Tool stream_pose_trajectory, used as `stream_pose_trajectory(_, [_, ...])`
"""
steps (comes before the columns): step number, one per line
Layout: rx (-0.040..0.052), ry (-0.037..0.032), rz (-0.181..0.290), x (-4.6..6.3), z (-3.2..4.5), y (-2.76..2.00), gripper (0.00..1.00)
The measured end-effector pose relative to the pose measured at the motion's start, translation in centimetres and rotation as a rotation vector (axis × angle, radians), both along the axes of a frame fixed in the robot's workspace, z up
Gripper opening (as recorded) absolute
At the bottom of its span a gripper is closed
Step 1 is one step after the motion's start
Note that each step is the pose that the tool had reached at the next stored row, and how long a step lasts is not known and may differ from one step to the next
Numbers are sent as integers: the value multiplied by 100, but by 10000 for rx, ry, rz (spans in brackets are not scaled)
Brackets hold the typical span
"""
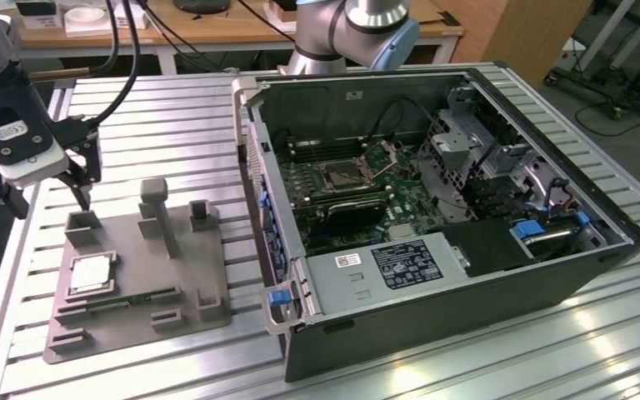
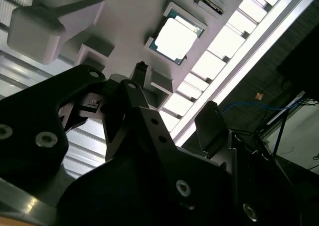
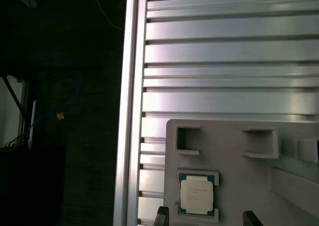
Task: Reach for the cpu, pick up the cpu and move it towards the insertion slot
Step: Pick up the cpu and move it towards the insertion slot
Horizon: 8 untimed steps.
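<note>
The hand (image 1: 50, 205), fingers spread and empty, hovers above the grey holder (image 1: 192, 267) at the exterior view's lower left, where the cpu (image 1: 90, 273) lies in its recess (the insertion slot (image 1: 340, 173) sits well apart, inside the open computer case (image 1: 432, 308)).

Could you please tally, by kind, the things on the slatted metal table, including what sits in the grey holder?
cpu: 1
green circuit strip: 1
grey holder: 1
open computer case: 1
Total: 4
</note>
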<state>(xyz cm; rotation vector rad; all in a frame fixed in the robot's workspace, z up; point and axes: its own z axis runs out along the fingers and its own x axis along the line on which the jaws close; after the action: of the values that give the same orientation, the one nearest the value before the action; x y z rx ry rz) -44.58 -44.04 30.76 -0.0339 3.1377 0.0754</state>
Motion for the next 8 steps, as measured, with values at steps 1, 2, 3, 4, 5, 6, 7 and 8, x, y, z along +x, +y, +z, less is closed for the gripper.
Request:
stream_pose_trajectory(1, [0, 0, 0, -7, -5, 0, 66])
stream_pose_trajectory(2, [0, 0, 0, -14, -11, 0, 66])
stream_pose_trajectory(3, [1, -1, 0, -21, -18, 0, 66])
stream_pose_trajectory(4, [2, -2, 1, -26, -25, 0, 66])
stream_pose_trajectory(5, [1, -2, 1, -31, -33, 0, 66])
stream_pose_trajectory(6, [0, -1, 0, -36, -41, 0, 66])
stream_pose_trajectory(7, [0, -1, 1, -39, -51, 0, 66])
stream_pose_trajectory(8, [1, -1, 0, -42, -61, 0, 66])
